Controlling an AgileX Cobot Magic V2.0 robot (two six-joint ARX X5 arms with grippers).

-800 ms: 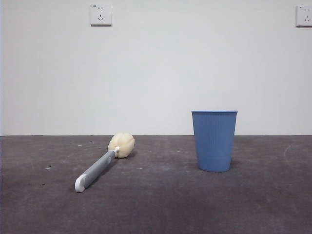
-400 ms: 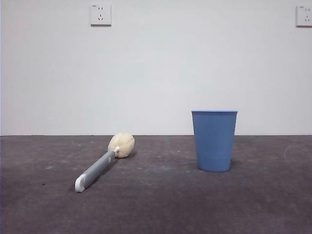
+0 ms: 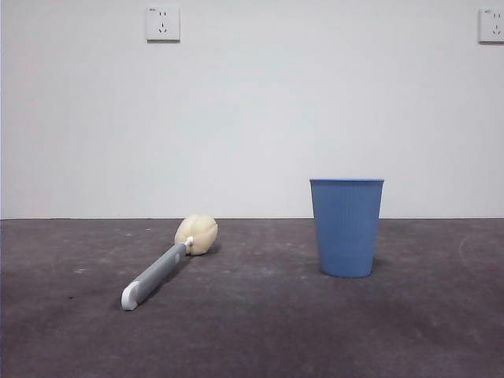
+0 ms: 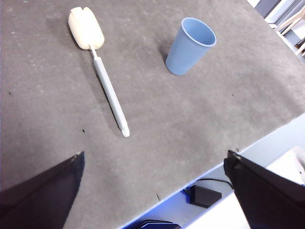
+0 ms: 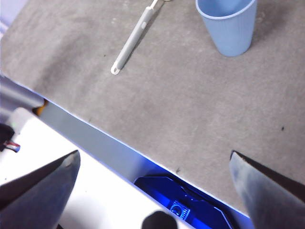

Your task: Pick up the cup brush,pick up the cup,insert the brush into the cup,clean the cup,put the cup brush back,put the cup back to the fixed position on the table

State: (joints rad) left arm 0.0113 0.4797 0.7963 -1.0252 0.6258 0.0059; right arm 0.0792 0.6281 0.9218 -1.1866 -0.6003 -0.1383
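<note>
The cup brush (image 3: 161,268) lies flat on the table (image 3: 260,331) at the left, its cream sponge head (image 3: 197,234) pointing to the back and its white hooked end (image 3: 128,298) to the front. The light blue cup (image 3: 346,227) stands upright and empty to its right. Both show in the left wrist view, brush (image 4: 108,90) and cup (image 4: 189,46), and in the right wrist view, brush (image 5: 133,40) and cup (image 5: 228,24). My left gripper (image 4: 155,183) and right gripper (image 5: 155,181) hang high above the table's near edge, both open and empty, far from both things.
Two wall sockets (image 3: 162,24) are on the white wall behind. The table's near edge (image 5: 95,136) has a blue-lit device (image 5: 178,202) below it. A black box with a cable (image 4: 202,194) lies beyond the edge in the left wrist view.
</note>
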